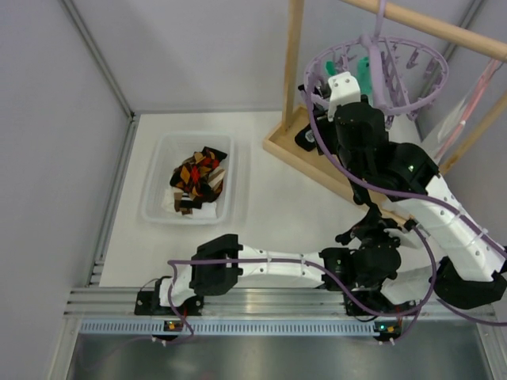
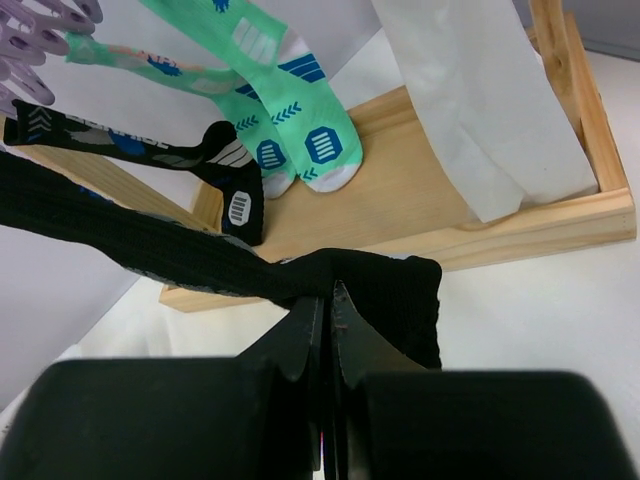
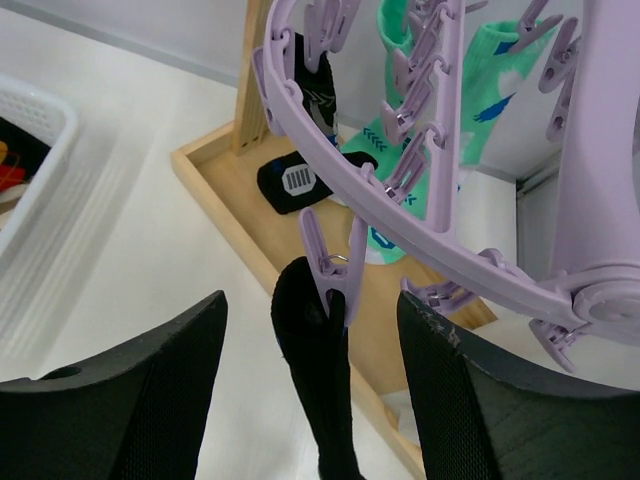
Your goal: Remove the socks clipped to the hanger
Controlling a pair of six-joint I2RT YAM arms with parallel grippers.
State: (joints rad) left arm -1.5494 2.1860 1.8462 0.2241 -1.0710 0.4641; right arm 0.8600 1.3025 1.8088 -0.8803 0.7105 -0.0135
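The lavender hanger (image 1: 432,87) hangs from the wooden rack; its ring (image 3: 400,210) crosses the right wrist view. One peg (image 3: 335,270) clips the top of a black sock (image 3: 320,390). My right gripper (image 3: 311,297) is open, its fingers on either side of that peg and sock, not touching them. My left gripper (image 2: 330,295) is shut on the lower end of the black sock (image 2: 120,235), which stretches taut up to the left. Mint-teal socks (image 2: 300,110) and a black striped sock (image 2: 150,145) hang behind it. In the top view the right gripper (image 1: 315,96) is at the ring's left side and the left gripper (image 1: 369,231) is below it.
A white bin (image 1: 158,198) at centre left holds argyle socks (image 1: 198,178). The wooden rack's base tray (image 1: 293,146) and upright post (image 1: 293,55) stand right beside both grippers. A white cloth (image 2: 470,100) hangs over the tray.
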